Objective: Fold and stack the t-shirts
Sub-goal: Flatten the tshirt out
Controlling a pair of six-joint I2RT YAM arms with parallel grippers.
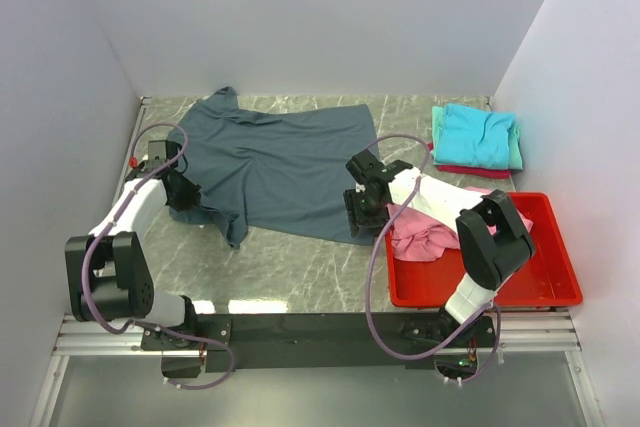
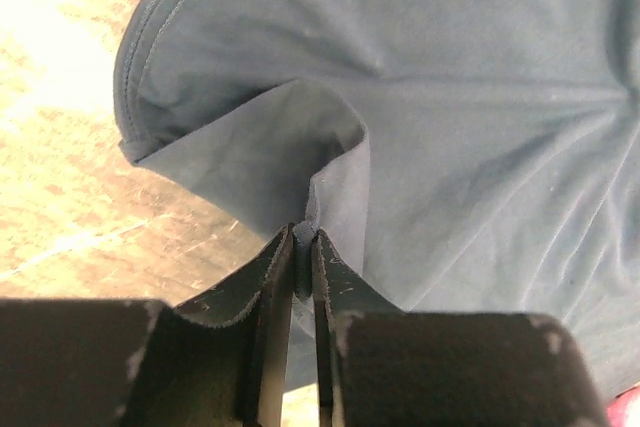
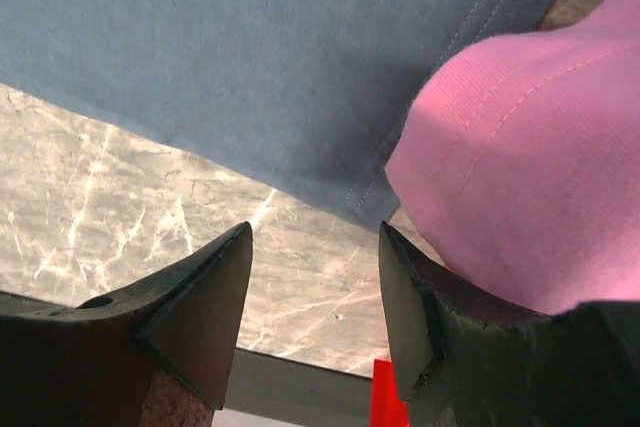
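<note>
**Grey tee, spread flat: one edge held, one hem not yet taken.**
Top view: the grey tee (image 1: 280,162) is laid on the table (image 1: 300,267), long axis left to right, with the left gripper (image 1: 186,193) at its left edge and the right gripper (image 1: 358,215) at its near right hem. Left wrist: jaws are seen pinched on a cloth fold. Right wrist: jaws are seen apart and empty, the hem just ahead, the pink tee (image 3: 520,167) beside.

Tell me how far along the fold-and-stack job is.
Done: a folded stack sits at the far right corner. In hand: the slate t-shirt lies spread, unfolded, with the left gripper pinched shut on its cloth and the right gripper open at its hem. Remaining: folding that one, then the pink t-shirt crumpled at the edge of the red bin.
</note>
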